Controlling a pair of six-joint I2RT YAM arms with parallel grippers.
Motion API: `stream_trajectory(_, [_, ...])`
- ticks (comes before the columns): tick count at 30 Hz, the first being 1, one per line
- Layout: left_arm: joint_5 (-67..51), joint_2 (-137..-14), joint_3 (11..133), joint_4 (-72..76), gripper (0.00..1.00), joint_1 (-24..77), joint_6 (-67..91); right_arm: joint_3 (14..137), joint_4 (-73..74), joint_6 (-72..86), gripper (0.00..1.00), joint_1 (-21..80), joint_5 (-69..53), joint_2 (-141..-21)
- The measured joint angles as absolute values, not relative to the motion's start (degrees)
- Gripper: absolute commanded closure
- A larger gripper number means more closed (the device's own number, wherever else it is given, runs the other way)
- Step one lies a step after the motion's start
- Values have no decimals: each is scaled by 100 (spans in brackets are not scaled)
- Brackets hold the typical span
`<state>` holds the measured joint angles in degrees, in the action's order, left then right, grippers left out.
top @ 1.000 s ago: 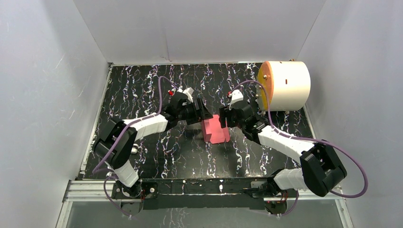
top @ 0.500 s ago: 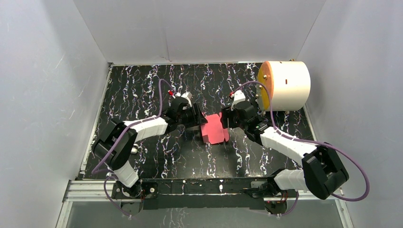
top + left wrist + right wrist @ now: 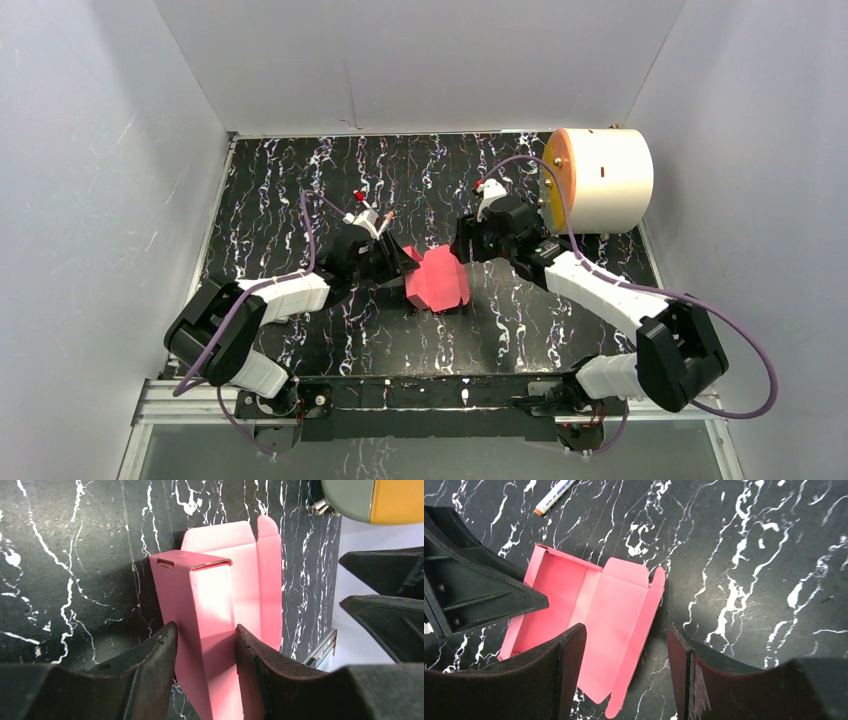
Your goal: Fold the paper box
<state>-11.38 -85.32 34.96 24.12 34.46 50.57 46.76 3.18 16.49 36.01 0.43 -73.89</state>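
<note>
The paper box (image 3: 437, 280) is partly folded: the left gripper (image 3: 206, 635) pinches its raised wall (image 3: 200, 580), the right gripper (image 3: 626, 635) hovers wide, and the rest lies flat.

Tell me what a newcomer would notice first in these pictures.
The pink paper box, half folded, lies in the middle of the black marbled table. The left gripper pinches its raised panel; the right gripper hangs open over its flat flaps. A big white cylinder with an orange face sits at the far right corner.
</note>
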Motion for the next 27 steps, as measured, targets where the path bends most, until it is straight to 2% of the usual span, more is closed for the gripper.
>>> stream_trajectory(9, [-1267,-8458,3044,3085,59,3332,5404,4742,484,1896,41,3601,-305,-8055])
stream_trajectory(22, [-1448,-8458,2773,3518,58,3227,5610,4751,539,2023,76,3610,-510,-8436])
stream_trajectory(27, [-1500,-8458,2738,3566,43,3186,5621,4858,683,1981,93,3662,-469,-8453])
